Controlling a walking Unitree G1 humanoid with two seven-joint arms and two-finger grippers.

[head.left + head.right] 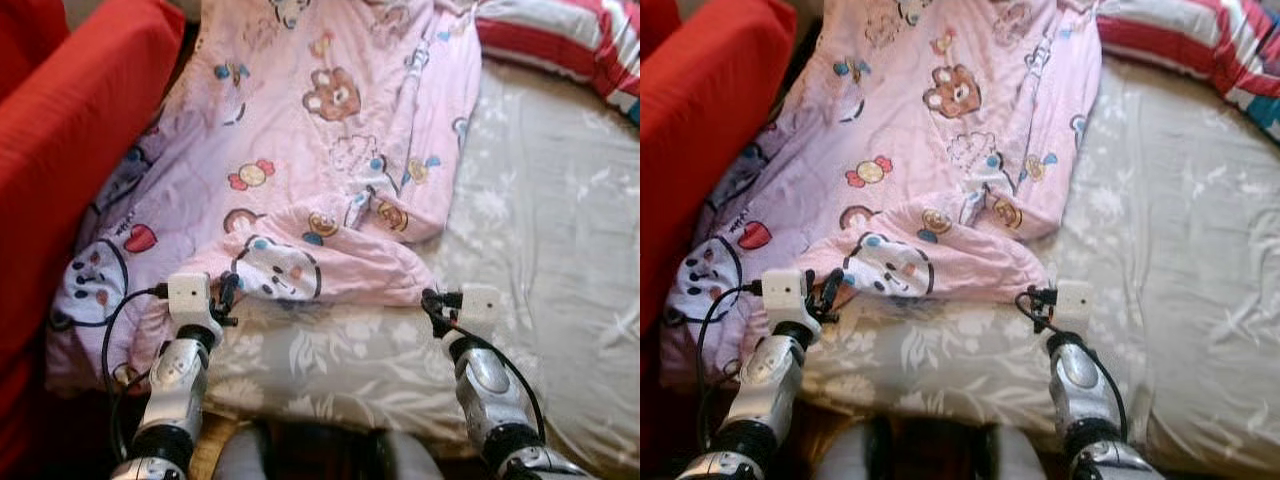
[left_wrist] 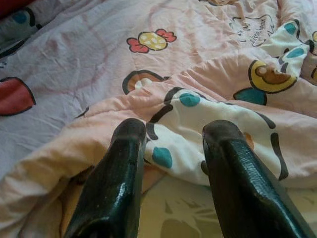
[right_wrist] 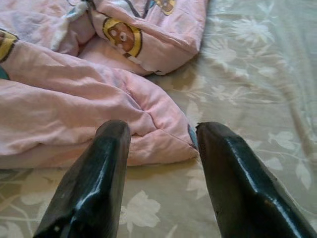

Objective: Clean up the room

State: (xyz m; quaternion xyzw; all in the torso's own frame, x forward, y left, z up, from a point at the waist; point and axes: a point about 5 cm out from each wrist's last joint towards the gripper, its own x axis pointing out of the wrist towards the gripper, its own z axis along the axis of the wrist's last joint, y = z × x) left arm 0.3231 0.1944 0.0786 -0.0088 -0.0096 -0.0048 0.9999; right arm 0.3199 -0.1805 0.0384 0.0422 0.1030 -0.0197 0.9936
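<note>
The rumpled pink cartoon-print quilt [image 1: 300, 150] lies on the beige floral-sheeted bed [image 1: 540, 230]. The left pincer [image 2: 171, 136] and right pincer [image 3: 158, 134], both wide, face its folded near edge; next likely comes closing on it

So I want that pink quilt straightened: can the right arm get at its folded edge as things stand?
Probably yes. The right gripper sits open right at the pink quilt's folded edge, with only bare floral sheet beneath and nothing between.
</note>
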